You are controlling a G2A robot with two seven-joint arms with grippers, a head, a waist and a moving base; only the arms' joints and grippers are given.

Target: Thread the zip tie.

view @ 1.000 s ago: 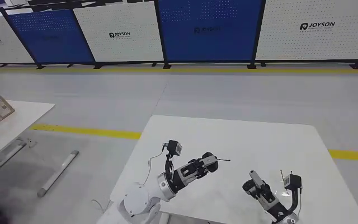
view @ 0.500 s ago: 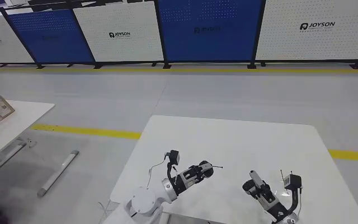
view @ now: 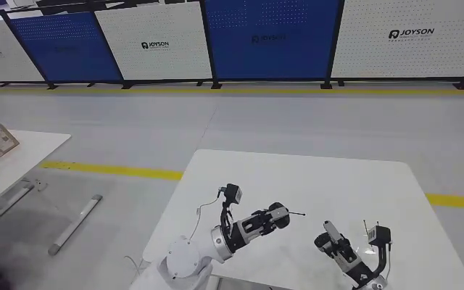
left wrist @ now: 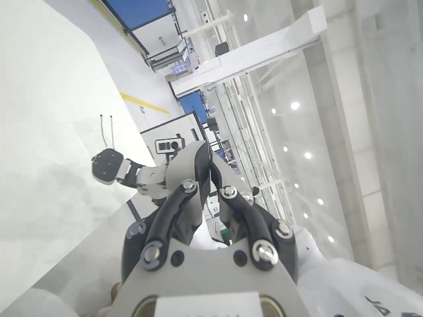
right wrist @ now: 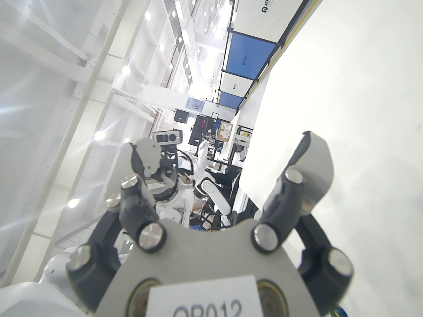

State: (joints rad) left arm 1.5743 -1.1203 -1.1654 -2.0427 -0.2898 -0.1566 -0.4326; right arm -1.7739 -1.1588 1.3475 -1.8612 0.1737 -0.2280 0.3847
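Two spare zip ties (left wrist: 106,130) stand upright at wrist camera of right gripper (right wrist: 219,143), its fingers released. Fingers of left gripper (left wrist: 202,153) clenched on zip tie (view: 296,213), head jutting toward right gripper, likely presented for threading.

A row of blue and white pegboard panels (view: 268,40) lines the far side, with a yellow line (view: 217,90) at its foot. The grey floor (view: 217,123) carries a second yellow stripe (view: 109,170), which passes behind the white table (view: 326,181). Another white table (view: 29,148) stands off to one side. Round ceiling lights (left wrist: 294,105) glow overhead among white beams (left wrist: 264,51).
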